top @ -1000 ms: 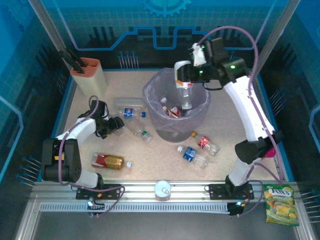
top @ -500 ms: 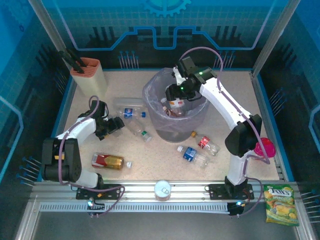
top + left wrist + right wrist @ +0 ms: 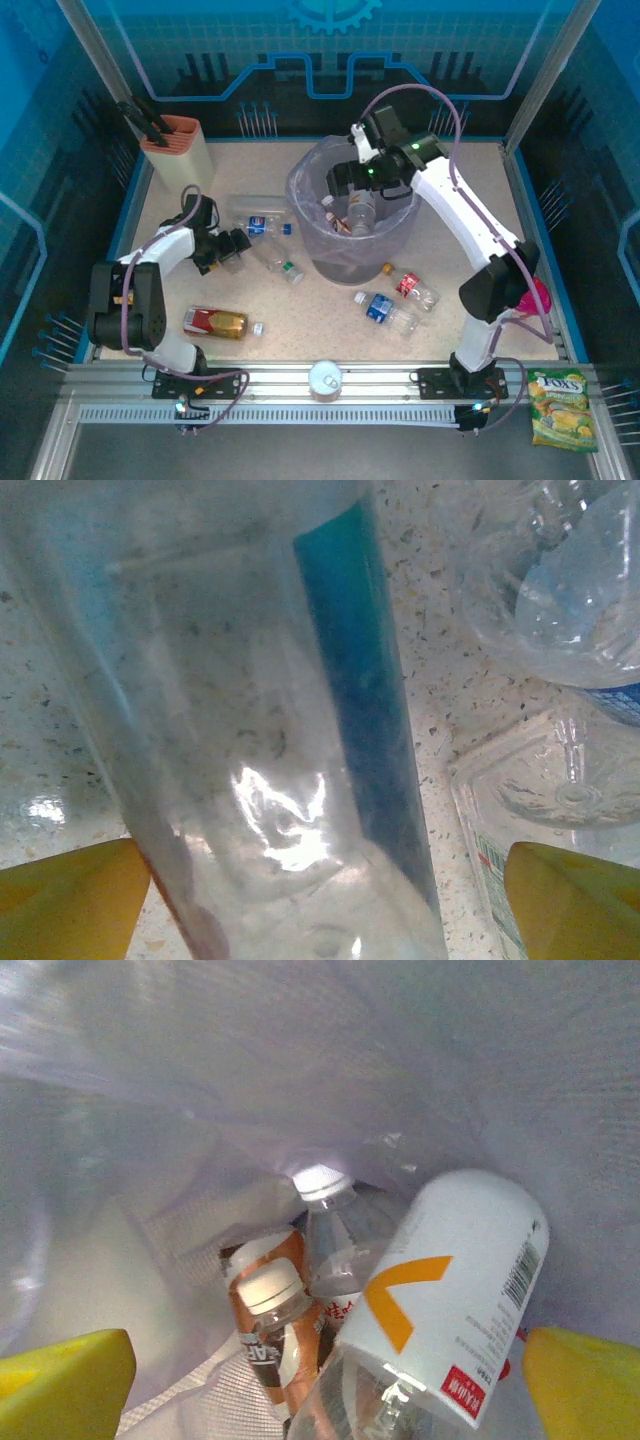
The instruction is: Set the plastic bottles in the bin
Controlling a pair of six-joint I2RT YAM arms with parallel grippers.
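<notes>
The top external camera looks down from high behind the near edge and takes in the whole speckled beige worktop (image 3: pixel 310 335). The left wrist camera hangs very close over a clear plastic bottle (image 3: pixel 260 730) toward the worktop's left edge. The right wrist camera faces down into the round grey-lavender bag-lined bin (image 3: pixel 300 1060). Both spots lie within the overhead view.

FOX'S on yellow-green candy bag (image 3: pixel 560 408)

Speckled table (image 3: pixel 310 325) with bottles (image 3: pixel 385 310), bin (image 3: pixel 345 262)

Plastic bottles (image 3: pixel 440 1290) lie inside the bag-lined grey bin (image 3: pixel 345 265), others scattered beside it.
</notes>
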